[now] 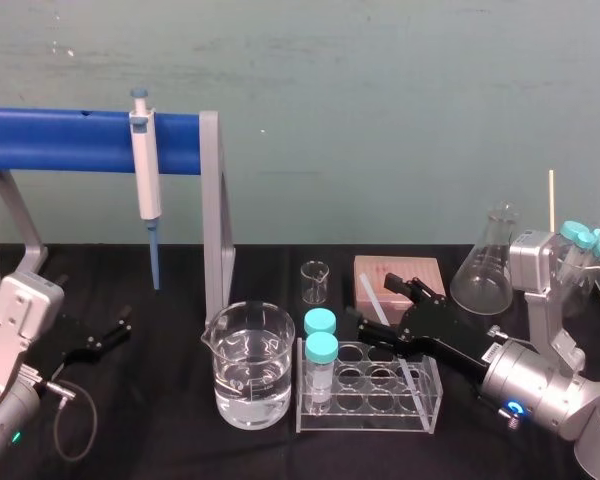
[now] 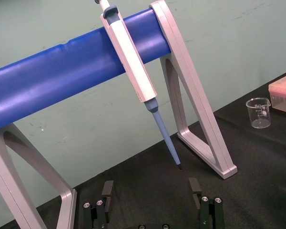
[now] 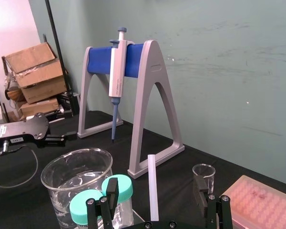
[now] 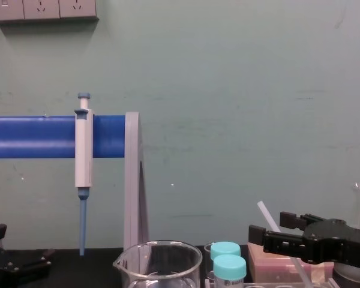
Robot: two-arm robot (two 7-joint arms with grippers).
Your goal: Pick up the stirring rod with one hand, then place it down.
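Fingers (image 1: 420,293) of the right gripper (image 1: 378,305) are spread wide in the head view, over the far edge of the clear tube rack (image 1: 370,400). The stirring rod (image 1: 370,300) lies between them. Its long axis runs diagonally, with the free end by the near left corner of the pink box (image 1: 410,272). The black table (image 1: 170,440) ends at a teal wall (image 1: 380,120). A water beaker (image 1: 248,365), two teal-capped vials (image 1: 321,345), a small beaker (image 1: 315,283) and a flask (image 1: 483,265) crowd that side. The left gripper (image 1: 110,330) sits low beside the blue pipette stand (image 1: 80,140).

From the left wrist, the left gripper (image 2: 151,191) gapes wide and grips nothing. Bare cloth lies ahead of it, up to the stand's foot, under the hanging pipette (image 2: 133,62).

From the right wrist, the rod (image 3: 151,176) runs straight out between the parted fingers (image 3: 110,191) and touches neither tip. What bears it nearer the palm seems hidden.

In the chest view the rod (image 4: 265,213) tilts up and to the left past the right gripper (image 4: 276,231). Open air lies between it and the stand's leg.
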